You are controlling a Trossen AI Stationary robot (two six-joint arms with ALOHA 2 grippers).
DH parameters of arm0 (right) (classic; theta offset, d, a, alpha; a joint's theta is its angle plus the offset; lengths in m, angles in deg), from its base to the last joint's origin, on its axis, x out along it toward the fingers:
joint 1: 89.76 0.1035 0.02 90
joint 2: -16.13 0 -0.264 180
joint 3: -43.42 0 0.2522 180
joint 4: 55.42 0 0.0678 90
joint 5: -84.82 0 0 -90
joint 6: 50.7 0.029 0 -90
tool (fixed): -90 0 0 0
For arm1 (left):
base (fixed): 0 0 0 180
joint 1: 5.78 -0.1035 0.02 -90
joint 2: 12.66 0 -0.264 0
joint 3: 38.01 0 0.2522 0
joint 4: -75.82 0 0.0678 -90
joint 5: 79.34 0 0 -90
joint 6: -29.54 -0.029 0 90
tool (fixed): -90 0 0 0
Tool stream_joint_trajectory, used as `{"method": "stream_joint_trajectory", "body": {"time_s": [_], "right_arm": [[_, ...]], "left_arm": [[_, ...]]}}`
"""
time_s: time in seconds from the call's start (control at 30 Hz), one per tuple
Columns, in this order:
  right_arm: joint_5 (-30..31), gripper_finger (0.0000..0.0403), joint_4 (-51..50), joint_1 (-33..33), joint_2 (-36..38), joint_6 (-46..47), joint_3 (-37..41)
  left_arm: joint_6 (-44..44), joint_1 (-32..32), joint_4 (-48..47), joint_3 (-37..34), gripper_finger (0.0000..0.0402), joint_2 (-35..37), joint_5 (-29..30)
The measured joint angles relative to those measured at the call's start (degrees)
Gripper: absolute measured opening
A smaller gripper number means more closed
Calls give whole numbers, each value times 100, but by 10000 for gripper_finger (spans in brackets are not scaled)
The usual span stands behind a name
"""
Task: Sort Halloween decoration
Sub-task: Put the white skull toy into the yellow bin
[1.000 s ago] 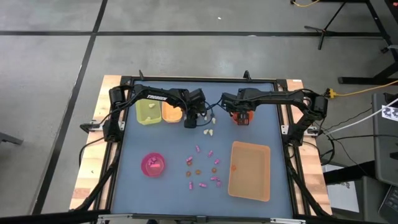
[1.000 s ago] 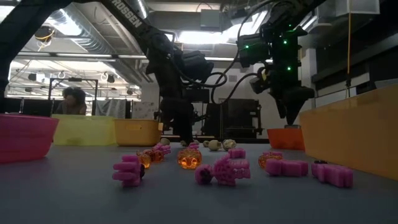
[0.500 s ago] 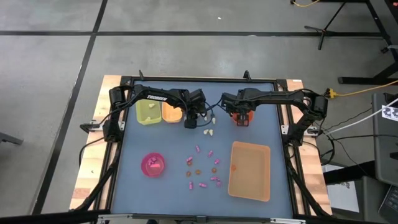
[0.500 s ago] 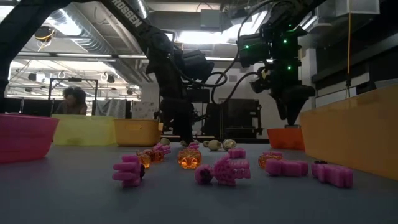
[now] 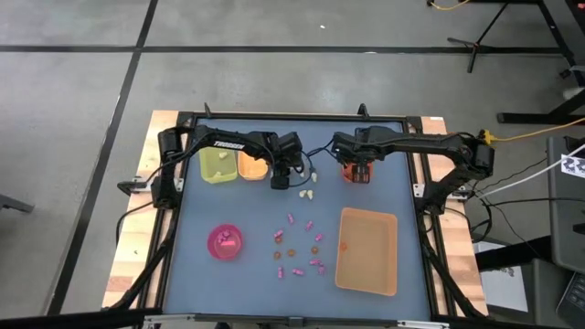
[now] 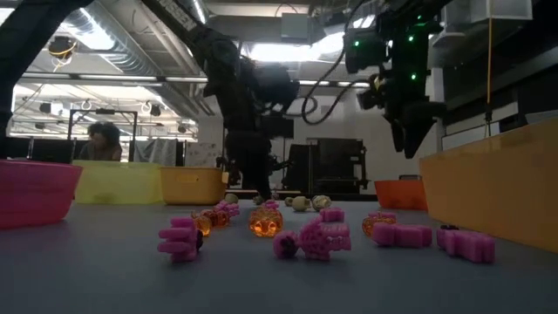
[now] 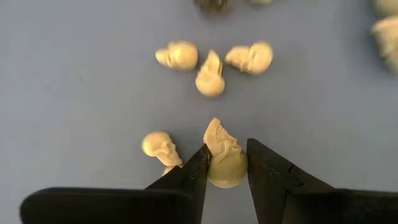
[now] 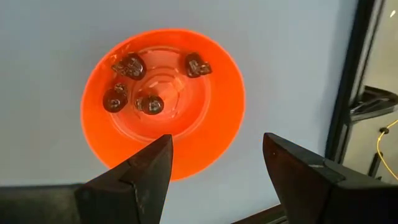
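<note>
In the left wrist view my left gripper point(image 7: 225, 168) is shut on one cream-white skull point(image 7: 221, 146). Other cream skulls point(image 7: 210, 78) lie loose on the blue table just beyond it. In the high view this gripper point(image 5: 281, 180) is beside the orange tray point(image 5: 252, 165). My right gripper point(image 8: 217, 165) hangs open above the red bowl point(image 8: 205, 124), which holds several dark grey trinkets point(image 8: 130, 67). It shows above the bowl in the high view point(image 5: 356, 172) and raised in the low view point(image 6: 410, 144). Magenta-pink point(image 6: 318, 240) and orange-brown point(image 6: 266, 222) trinkets lie scattered mid-table. My left gripper pinches the cream skull point(image 7: 224, 174) between its two fingers point(image 7: 198, 169), one on each side of it. The fingers come from above, pointing down. The skull is low at the table top; whether it rests on the table I cannot tell.
The green tray point(image 5: 217, 164) and the orange tray stand at the far left. The pink bowl point(image 5: 225, 242) is near left and the tan tray point(image 5: 367, 249) near right. Pink trinkets point(image 5: 297, 247) lie between those two. A person point(image 6: 105, 139) shows in the room beyond.
My right gripper has risen higher above the red bowl and shifted slightly toward the table's right edge. My left gripper has stayed low among the cream skulls.
</note>
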Motion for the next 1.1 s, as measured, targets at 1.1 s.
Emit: {"method": "stream_joint_trajectory", "body": {"time_s": [1.1], "right_arm": [[-2042,248,1336,7,542,189,-2]], "left_arm": [[1697,-397,-3991,4,79,3303,1342]]}}
